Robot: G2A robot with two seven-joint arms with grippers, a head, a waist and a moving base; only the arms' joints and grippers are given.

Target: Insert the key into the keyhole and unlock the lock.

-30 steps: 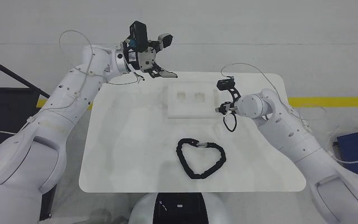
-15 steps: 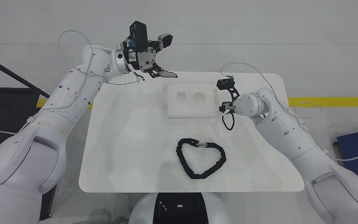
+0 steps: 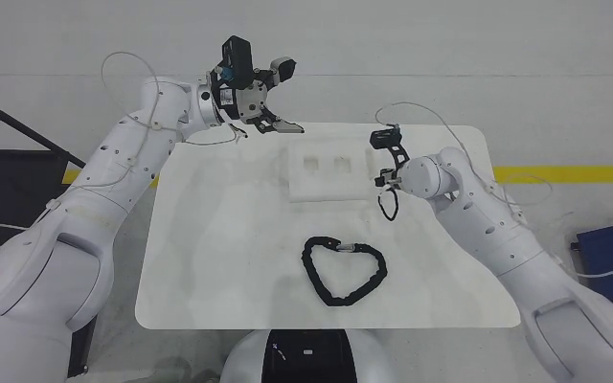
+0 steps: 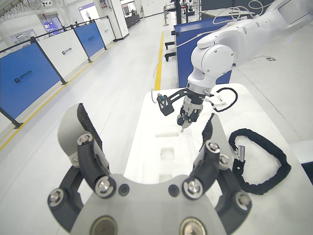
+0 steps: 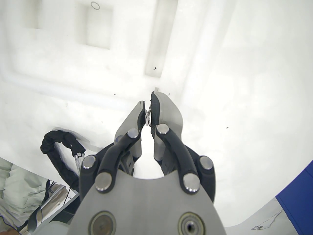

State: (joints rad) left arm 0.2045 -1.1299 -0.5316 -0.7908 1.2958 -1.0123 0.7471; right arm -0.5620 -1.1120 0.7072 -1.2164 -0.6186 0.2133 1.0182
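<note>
one foam tray (image 3: 326,188) with three recesses sits far centre, one chain lock (image 3: 310,266) nearer. right gripper (image 5: 148,106) pinches the one key (image 5: 147,118) over the tray's right edge; left gripper (image 4: 146,113) gapes wide, far left

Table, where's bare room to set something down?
The widest bare patch of the table lies on the robot's left, bordered by the foam tray and the chain lock. A narrow strip runs between tray and lock. It is crowded at the tray's right edge, where the right gripper holds the key.
</note>
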